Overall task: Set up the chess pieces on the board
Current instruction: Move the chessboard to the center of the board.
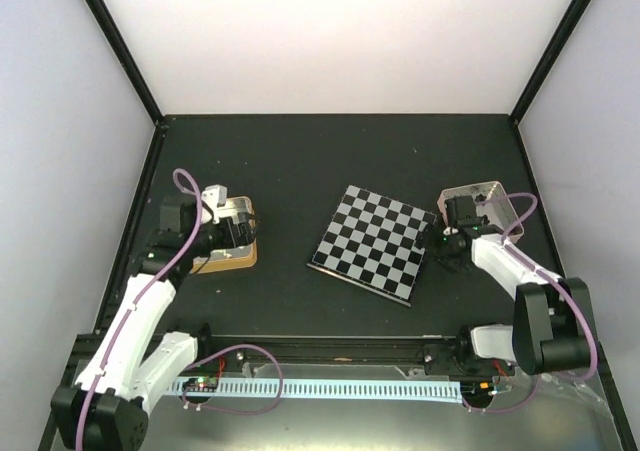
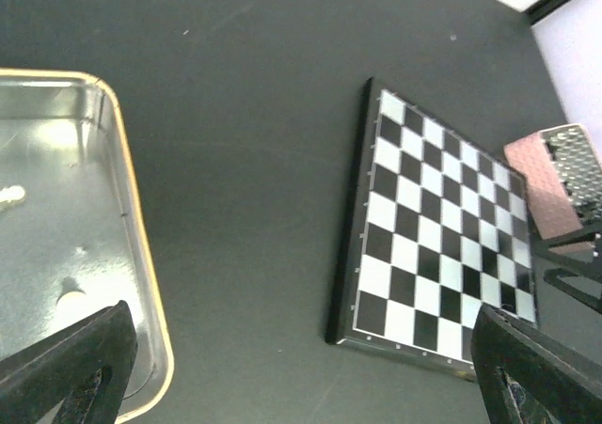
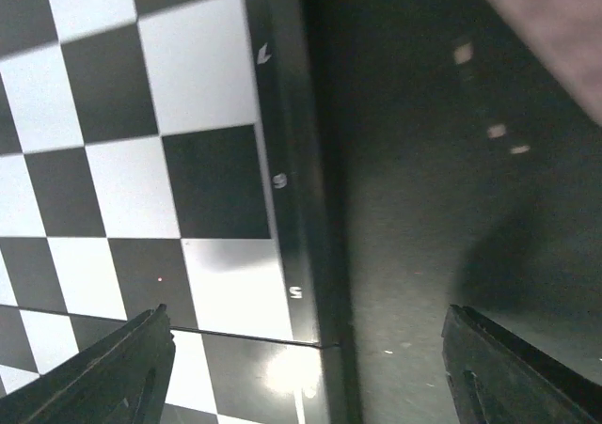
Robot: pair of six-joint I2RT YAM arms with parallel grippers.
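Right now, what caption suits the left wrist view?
Open left tool above a dark table: gold-rimmed tin at left, bare board at right.

The board [image 3: 122, 161] is glossy, catching glare. The tin [image 2: 66, 142] is shiny metal; the table [image 2: 245, 114] looks matt.

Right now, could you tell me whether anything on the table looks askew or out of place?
The board sits rotated, not square to the table, and holds no pieces. Some cream-white pieces lie loose in the gold-sided tin. Nothing looks spilled or damaged.
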